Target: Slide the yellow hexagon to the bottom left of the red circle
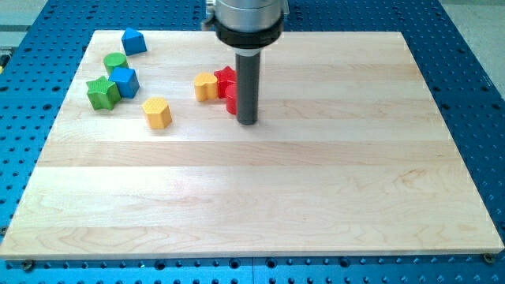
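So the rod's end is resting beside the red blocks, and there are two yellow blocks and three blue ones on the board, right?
Not quite: the camera view shows two blue blocks, not three. My tip does sit beside the red blocks, and there are two yellow blocks.

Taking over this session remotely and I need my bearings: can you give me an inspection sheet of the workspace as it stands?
Surface: pale wooden board on a blue perforated table.
Job's things: yellow hexagon lies apart, to the view's lower left of the red blocks; their shapes are partly hidden by the rod.
Clutter: a second yellow block touching the red ones; two blue blocks and two green blocks at the view's upper left.
Grippers: none; my tip rests just right of the red blocks.
Cables: nothing seen.
Surroundings: grey floor beyond the table at the view's upper corners, and a dark object at the left edge.
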`<action>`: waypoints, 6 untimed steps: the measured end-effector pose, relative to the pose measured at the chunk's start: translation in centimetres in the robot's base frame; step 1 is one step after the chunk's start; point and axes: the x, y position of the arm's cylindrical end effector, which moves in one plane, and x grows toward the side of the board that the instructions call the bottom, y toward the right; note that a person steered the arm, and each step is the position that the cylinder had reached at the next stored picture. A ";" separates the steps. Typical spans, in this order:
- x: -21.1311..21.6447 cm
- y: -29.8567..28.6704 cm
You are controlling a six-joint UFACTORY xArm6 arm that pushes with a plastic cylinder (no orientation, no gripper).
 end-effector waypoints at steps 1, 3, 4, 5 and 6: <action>3.2 -3.5; 5.8 -17.7; 4.7 -20.3; 0.5 -16.6; -1.2 -10.8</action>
